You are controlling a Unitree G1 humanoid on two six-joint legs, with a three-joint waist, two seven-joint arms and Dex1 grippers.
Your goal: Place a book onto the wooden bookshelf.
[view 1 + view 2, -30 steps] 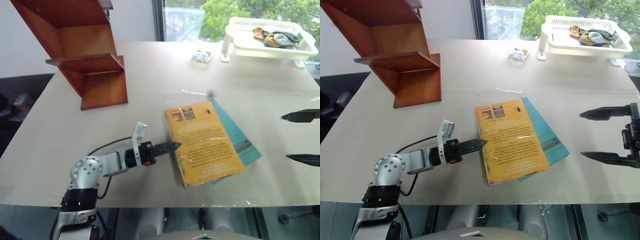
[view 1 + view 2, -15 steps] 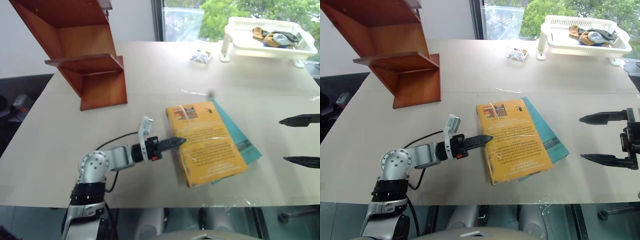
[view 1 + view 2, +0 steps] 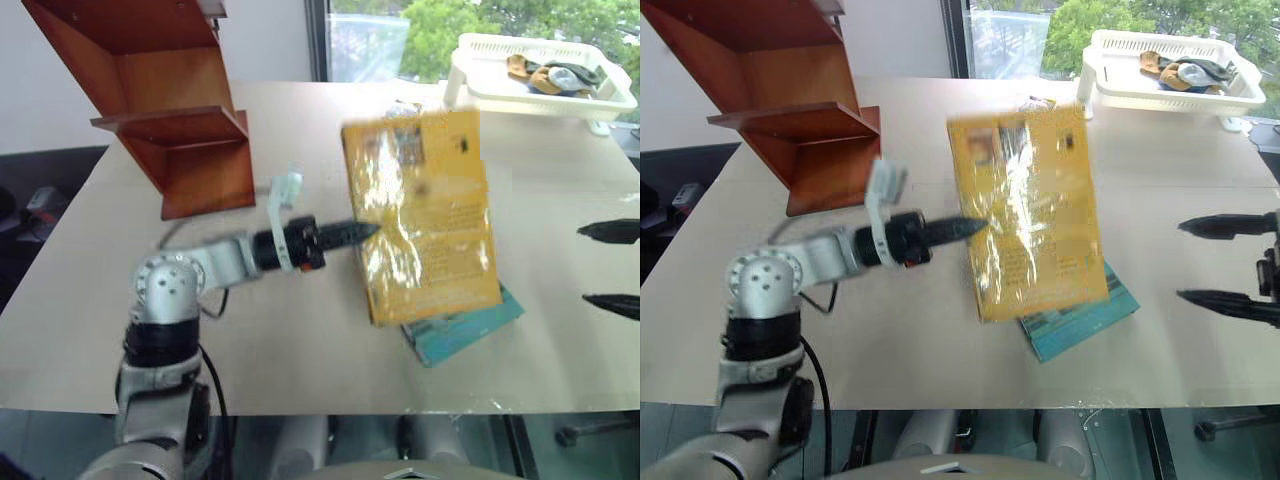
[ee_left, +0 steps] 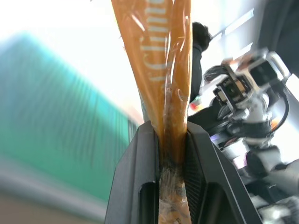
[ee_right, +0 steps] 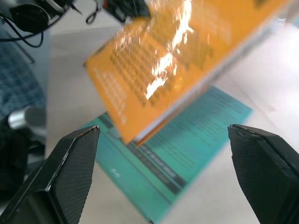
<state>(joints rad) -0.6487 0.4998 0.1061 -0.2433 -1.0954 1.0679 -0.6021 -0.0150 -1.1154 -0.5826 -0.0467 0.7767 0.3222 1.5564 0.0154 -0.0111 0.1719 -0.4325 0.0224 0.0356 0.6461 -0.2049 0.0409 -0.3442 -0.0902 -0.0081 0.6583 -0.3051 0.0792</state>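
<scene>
The book (image 3: 425, 215), thick and yellow-orange in glossy wrap, hangs tilted above the table, its cover facing me. My left gripper (image 3: 370, 232) is shut on its left edge, and the left wrist view shows the book's edge (image 4: 170, 93) pinched between the two black fingers (image 4: 135, 177). The wooden bookshelf (image 3: 170, 110) stands at the far left of the table, apart from the book. At the right edge my right gripper (image 3: 583, 264) stands open with nothing in it, and its wrist view looks at the lifted book (image 5: 187, 56).
A thin teal book (image 3: 465, 325) lies flat on the table under the lifted one. A white plastic rack (image 3: 540, 75) holding small items sits at the far right by the window. Bare tabletop (image 3: 300, 330) lies between the shelf and the books.
My left gripper has closed on the book's edge and raised it off the teal book, tipping its cover up toward me. The right gripper has drifted slightly right.
</scene>
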